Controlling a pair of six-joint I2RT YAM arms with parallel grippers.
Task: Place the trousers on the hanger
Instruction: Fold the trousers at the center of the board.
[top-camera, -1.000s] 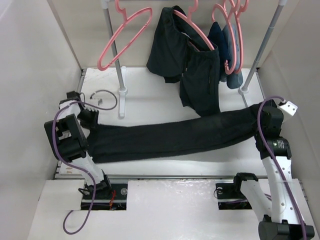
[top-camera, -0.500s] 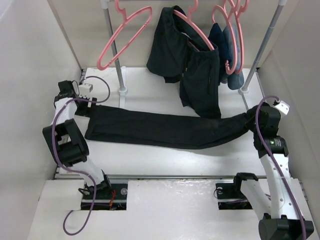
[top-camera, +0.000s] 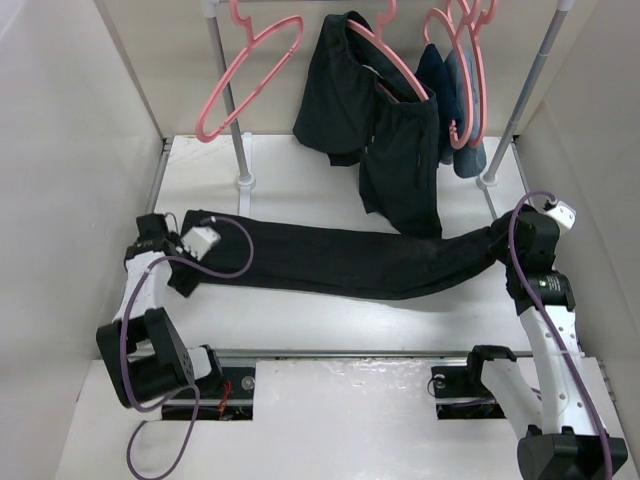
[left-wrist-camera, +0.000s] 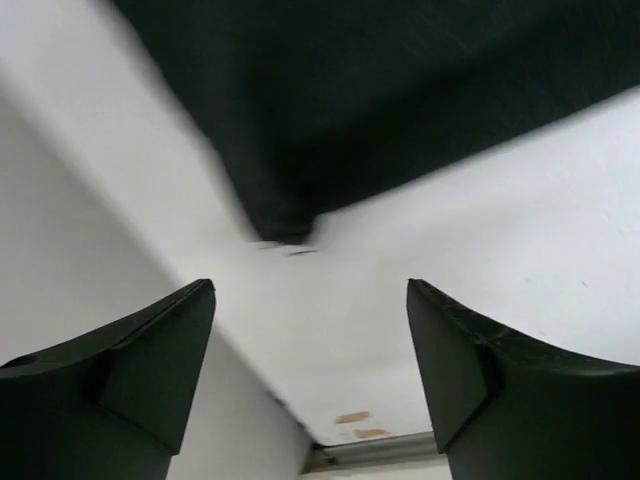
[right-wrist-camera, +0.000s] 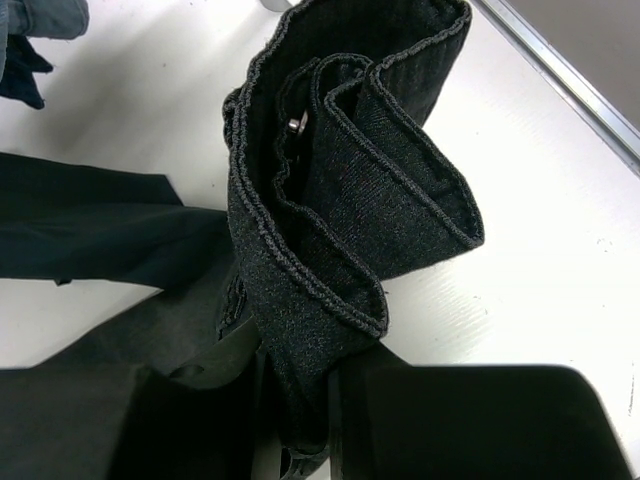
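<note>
The black trousers (top-camera: 330, 258) lie stretched across the table from left to right. Their waistband (right-wrist-camera: 340, 190) is bunched in folds, and my right gripper (right-wrist-camera: 310, 425) is shut on it at the right side of the table (top-camera: 502, 243). My left gripper (top-camera: 184, 277) is open just in front of the leg end (left-wrist-camera: 290, 190) and holds nothing; its fingers (left-wrist-camera: 150, 350) hang over bare white table. An empty pink hanger (top-camera: 245, 78) hangs on the rail at the back left.
A shorter black garment (top-camera: 385, 140) hangs on a second pink hanger, its hem reaching down near the trousers. Navy and pale-blue clothes (top-camera: 455, 100) hang at the right. Rack posts (top-camera: 241, 160) (top-camera: 505, 140) stand on the table. White walls close in both sides.
The left gripper carried the leg end back and left, opened, let it go, then drew back toward the near edge. The trousers now bend more toward the right gripper. The right gripper moved a little left and down.
</note>
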